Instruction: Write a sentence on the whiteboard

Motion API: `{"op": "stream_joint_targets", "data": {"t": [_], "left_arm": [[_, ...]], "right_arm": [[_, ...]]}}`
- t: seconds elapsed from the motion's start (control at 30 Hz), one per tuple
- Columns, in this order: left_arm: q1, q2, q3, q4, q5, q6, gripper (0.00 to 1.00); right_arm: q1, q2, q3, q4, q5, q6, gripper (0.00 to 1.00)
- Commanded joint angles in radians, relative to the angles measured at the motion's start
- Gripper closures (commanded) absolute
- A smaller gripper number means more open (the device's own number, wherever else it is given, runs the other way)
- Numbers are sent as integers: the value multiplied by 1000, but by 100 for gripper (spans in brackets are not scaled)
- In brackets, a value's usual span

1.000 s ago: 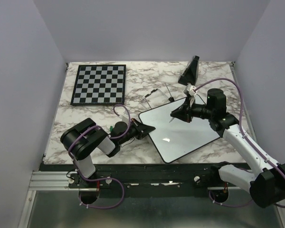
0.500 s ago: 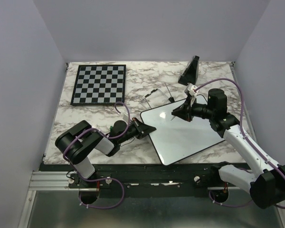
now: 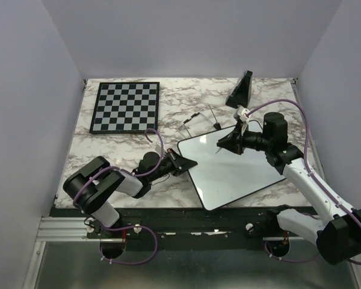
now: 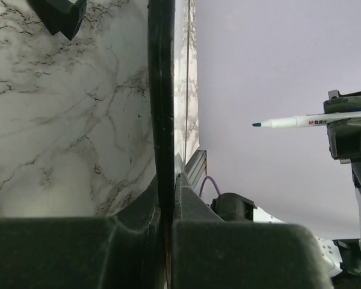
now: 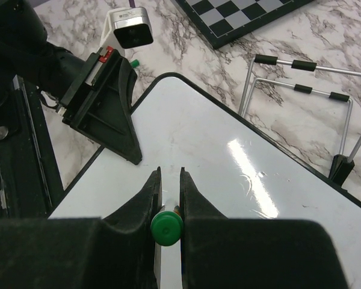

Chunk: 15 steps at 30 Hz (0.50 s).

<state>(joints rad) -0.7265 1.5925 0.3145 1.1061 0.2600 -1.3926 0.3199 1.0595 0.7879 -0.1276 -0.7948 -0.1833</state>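
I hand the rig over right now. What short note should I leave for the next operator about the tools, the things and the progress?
Left tool: shut on the left rim of the whiteboard.
Right tool: shut on the marker, uncapped, held above the board's far part. I cannot tell if the tip touches.
Done: board gripped, marker in hand.
Left: the whole sentence; no writing shows on the board yet.

right gripper [image 5: 167, 179]: clamped on marker [image 5: 166, 227] | whiteboard [image 5: 222, 144]: beneath it
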Motion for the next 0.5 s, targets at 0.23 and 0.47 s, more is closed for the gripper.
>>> {"op": "stream_joint_targets", "data": {"t": [0.23,0.47], "left_arm": [[-4,-43,20,-46,38,109,100],[-4,-42,12,-22,38,110,100]], "right_arm": [[4,-16,10,-29,-58,-44,100],[4,-9,10,-27,-64,-44,99]]}}
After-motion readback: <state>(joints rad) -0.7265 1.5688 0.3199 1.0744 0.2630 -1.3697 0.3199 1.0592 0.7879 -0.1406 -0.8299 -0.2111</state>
